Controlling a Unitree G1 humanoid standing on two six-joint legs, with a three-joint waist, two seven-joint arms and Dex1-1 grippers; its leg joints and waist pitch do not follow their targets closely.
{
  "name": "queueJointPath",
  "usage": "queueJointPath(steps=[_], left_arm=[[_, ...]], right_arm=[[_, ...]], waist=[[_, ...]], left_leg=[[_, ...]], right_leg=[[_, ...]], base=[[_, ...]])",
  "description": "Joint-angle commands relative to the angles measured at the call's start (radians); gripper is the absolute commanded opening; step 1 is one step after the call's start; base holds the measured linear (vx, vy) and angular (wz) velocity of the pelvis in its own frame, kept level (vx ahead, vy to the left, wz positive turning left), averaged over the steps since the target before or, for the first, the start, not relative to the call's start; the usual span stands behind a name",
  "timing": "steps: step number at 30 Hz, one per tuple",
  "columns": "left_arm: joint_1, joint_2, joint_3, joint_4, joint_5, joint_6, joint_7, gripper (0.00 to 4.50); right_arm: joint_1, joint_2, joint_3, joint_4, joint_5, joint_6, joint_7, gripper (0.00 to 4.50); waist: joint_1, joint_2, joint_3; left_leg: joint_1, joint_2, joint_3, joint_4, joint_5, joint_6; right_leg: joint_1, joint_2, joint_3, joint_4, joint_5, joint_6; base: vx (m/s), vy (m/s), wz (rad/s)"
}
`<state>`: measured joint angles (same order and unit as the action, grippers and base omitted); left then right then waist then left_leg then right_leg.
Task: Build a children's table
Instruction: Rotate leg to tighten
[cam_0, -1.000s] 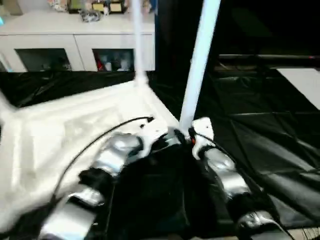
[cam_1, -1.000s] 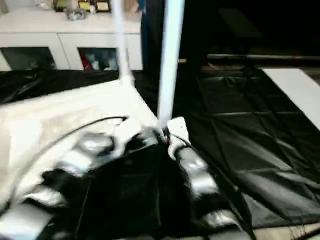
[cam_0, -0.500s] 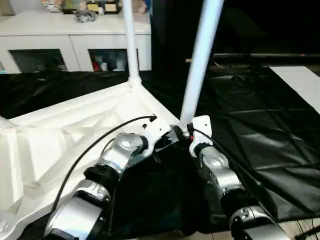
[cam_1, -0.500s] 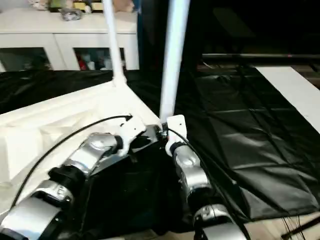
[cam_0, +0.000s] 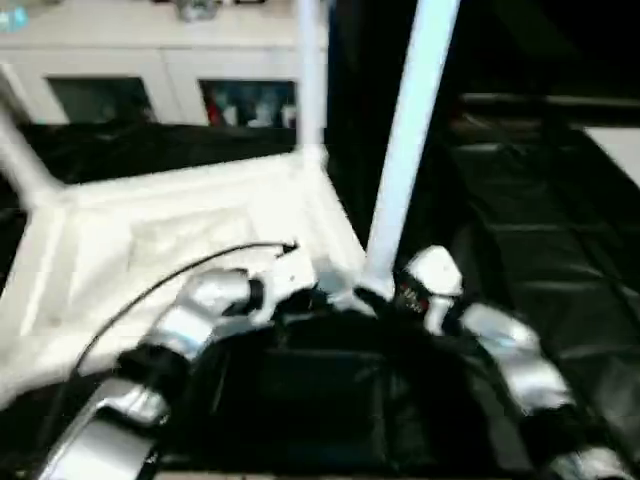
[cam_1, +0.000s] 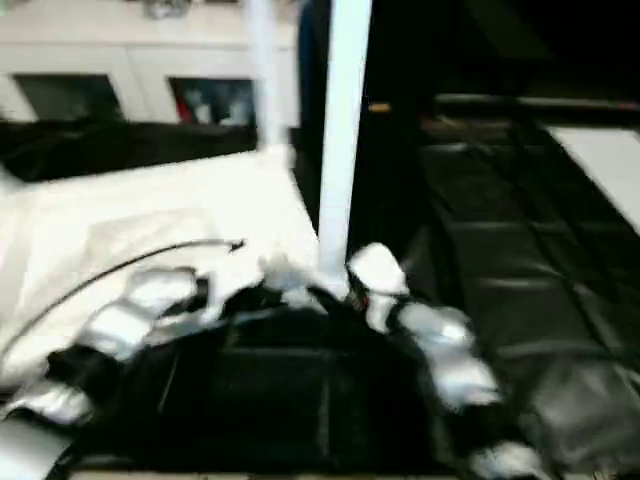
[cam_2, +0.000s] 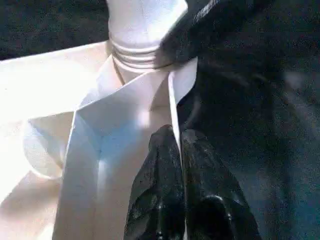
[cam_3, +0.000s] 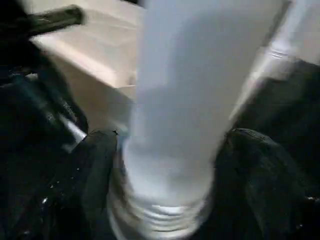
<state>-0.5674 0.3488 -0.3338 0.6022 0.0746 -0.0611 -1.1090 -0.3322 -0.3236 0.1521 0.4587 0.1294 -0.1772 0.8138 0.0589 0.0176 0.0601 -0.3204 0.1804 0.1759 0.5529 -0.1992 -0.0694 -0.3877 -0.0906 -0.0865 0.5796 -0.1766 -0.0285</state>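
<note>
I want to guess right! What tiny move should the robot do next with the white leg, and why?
Probably pull the right pincer back from the near leg. Its fingers stand apart on either side, and the leg already stands upright in its corner socket while the left pincer pinches the tabletop's rim.

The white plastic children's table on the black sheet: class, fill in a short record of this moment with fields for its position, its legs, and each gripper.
position: white plastic children's table lies upside down, ribbed underside up, on the black-sheeted table
legs: near white tube leg upright in its corner socket; another leg at the far corner
left gripper: shut on the tabletop's edge
right gripper: fingers either side of the near leg's base, with gaps
</note>
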Motion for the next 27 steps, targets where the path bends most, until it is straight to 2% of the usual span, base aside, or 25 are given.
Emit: queueJointPath(steps=[1, 2, 3, 4, 5, 6, 7, 8, 10, 11, 15, 18, 19, 22, 23, 27], left_arm=[[0.044, 0.022, -0.076, 0.017, 0.038, 0.023, -0.074, 0.0], [0.052, 0.033, -0.075, -0.003, 0.029, 0.028, -0.098, 0.0], [0.056, 0.049, -0.076, -0.026, 0.019, 0.031, -0.132, 0.0], [0.057, 0.056, -0.077, -0.034, 0.016, 0.032, -0.144, 0.0], [0.059, 0.073, -0.081, -0.056, 0.009, 0.044, -0.167, 0.0], [0.061, 0.08, -0.082, -0.067, 0.006, 0.052, -0.178, 0.0], [0.062, 0.084, -0.083, -0.072, 0.004, 0.056, -0.184, 0.0], [0.062, 0.09, -0.084, -0.079, 0.002, 0.06, -0.194, 0.0], [0.063, 0.095, -0.084, -0.086, 0.0, 0.065, -0.201, 0.0], [0.064, 0.099, -0.082, -0.095, -0.001, 0.07, -0.208, 0.0], [0.066, 0.101, -0.079, -0.106, -0.003, 0.081, -0.211, 0.0], [0.067, 0.1, -0.082, -0.114, -0.007, 0.095, -0.207, 0.0], [0.067, 0.099, -0.082, -0.116, -0.007, 0.099, -0.206, 0.0], [0.066, 0.097, -0.084, -0.117, -0.006, 0.102, -0.205, 0.0], [0.066, 0.097, -0.084, -0.119, -0.005, 0.104, -0.207, 0.0], [0.065, 0.098, -0.084, -0.12, -0.003, 0.108, -0.206, 0.0]], right_arm=[[0.003, -0.016, 0.005, -0.04, 0.037, 0.023, 0.058, 3.78], [0.008, -0.031, 0.008, -0.053, 0.046, 0.03, 0.089, 3.78], [0.007, -0.048, 0.015, -0.057, 0.048, 0.037, 0.125, 3.78], [0.006, -0.054, 0.018, -0.058, 0.048, 0.04, 0.138, 3.78], [0.005, -0.065, 0.025, -0.061, 0.05, 0.06, 0.182, 3.78], [0.007, -0.072, 0.029, -0.068, 0.055, 0.074, 0.203, 3.78], [0.009, -0.076, 0.033, -0.072, 0.057, 0.077, 0.213, 3.78], [0.013, -0.085, 0.042, -0.08, 0.061, 0.088, 0.236, 3.78], [0.016, -0.093, 0.049, -0.089, 0.066, 0.098, 0.252, 3.78], [0.02, -0.104, 0.059, -0.095, 0.064, 0.1, 0.269, 3.78], [0.012, -0.099, 0.055, -0.083, 0.065, 0.106, 0.266, 3.78], [0.002, -0.088, 0.047, -0.078, 0.07, 0.124, 0.273, 3.78], [0.001, -0.085, 0.047, -0.079, 0.074, 0.129, 0.276, 3.63], [-0.003, -0.082, 0.053, -0.075, 0.076, 0.136, 0.279, 3.63], [-0.003, -0.082, 0.054, -0.074, 0.074, 0.136, 0.28, 3.34], [-0.003, -0.083, 0.057, -0.066, 0.068, 0.132, 0.283, 3.09]], waist=[[0.0, -0.005, -0.063], [-0.002, -0.005, -0.064], [0.0, -0.004, -0.072], [0.001, -0.006, -0.077], [0.003, -0.006, -0.082], [0.005, -0.006, -0.085], [0.006, -0.006, -0.082], [0.006, -0.005, -0.081], [0.008, -0.006, -0.076], [0.009, -0.006, -0.072], [0.006, -0.002, -0.062], [0.003, -0.004, -0.065], [0.001, -0.005, -0.066], [0.003, -0.005, -0.071], [0.004, -0.005, -0.074], [0.005, -0.004, -0.074]], left_leg=[[-0.011, 0.054, -0.006, -0.057, -0.216, 0.103], [-0.018, 0.054, -0.007, -0.055, -0.188, 0.11], [-0.023, 0.053, -0.006, -0.046, -0.118, 0.125], [-0.024, 0.052, -0.006, -0.042, -0.083, 0.135], [-0.031, 0.048, -0.005, -0.032, -0.013, 0.16], [-0.035, 0.048, -0.006, -0.023, 0.042, 0.188], [-0.039, 0.047, -0.004, -0.016, 0.056, 0.206], [-0.04, 0.048, -0.004, -0.017, 0.043, 0.207], [-0.039, 0.05, -0.004, -0.022, -0.022, 0.189], [-0.036, 0.053, -0.004, -0.028, -0.077, 0.152], [-0.027, 0.054, -0.006, -0.039, -0.182, 0.082], [-0.029, 0.052, -0.008, -0.041, -0.183, 0.066], [-0.031, 0.052, -0.008, -0.04, -0.17, 0.068], [-0.033, 0.051, -0.008, -0.036, -0.133, 0.08], [-0.035, 0.051, -0.008, -0.033, -0.103, 0.09], [-0.036, 0.05, -0.007, -0.03, -0.096, 0.104]], right_leg=[[0.037, -0.062, 0.062, -0.062, -0.172, -0.236], [0.041, -0.06, 0.06, -0.057, -0.142, -0.242], [0.047, -0.061, 0.058, -0.044, -0.055, -0.258], [0.05, -0.06, 0.057, -0.037, -0.003, -0.269], [0.054, -0.056, 0.055, -0.023, 0.099, -0.284], [0.052, -0.055, 0.053, -0.014, 0.179, -0.297], [0.047, -0.055, 0.052, -0.01, 0.202, -0.303], [0.047, -0.055, 0.05, -0.011, 0.185, -0.303], [0.05, -0.058, 0.047, -0.023, 0.065, -0.282], [0.049, -0.059, 0.048, -0.034, -0.05, -0.261], [0.042, -0.059, 0.05, -0.056, -0.241, -0.217], [0.045, -0.058, 0.051, -0.056, -0.252, -0.202], [0.046, -0.058, 0.052, -0.053, -0.225, -0.206], [0.047, -0.057, 0.051, -0.046, -0.16, -0.221], [0.05, -0.056, 0.051, -0.038, -0.102, -0.235], [0.052, -0.056, 0.049, -0.036, -0.076, -0.246]], base=[[0.069, -0.024, 0.06], [0.069, -0.024, 0.06], [0.059, -0.017, 0.02], [0.0, 0.0, 0.0], [0.053, -0.012, 0.01], [0.0, 0.0, 0.0], [0.0, 0.0, 0.0], [0.0, 0.0, 0.0], [0.0, 0.0, 0.0], [0.0, 0.0, 0.0], [0.0, 0.0, 0.0], [0.0, 0.0, 0.0], [0.0, 0.0, 0.0], [0.0, 0.0, 0.0], [0.0, 0.0, 0.0], [0.0, 0.0, 0.0]])
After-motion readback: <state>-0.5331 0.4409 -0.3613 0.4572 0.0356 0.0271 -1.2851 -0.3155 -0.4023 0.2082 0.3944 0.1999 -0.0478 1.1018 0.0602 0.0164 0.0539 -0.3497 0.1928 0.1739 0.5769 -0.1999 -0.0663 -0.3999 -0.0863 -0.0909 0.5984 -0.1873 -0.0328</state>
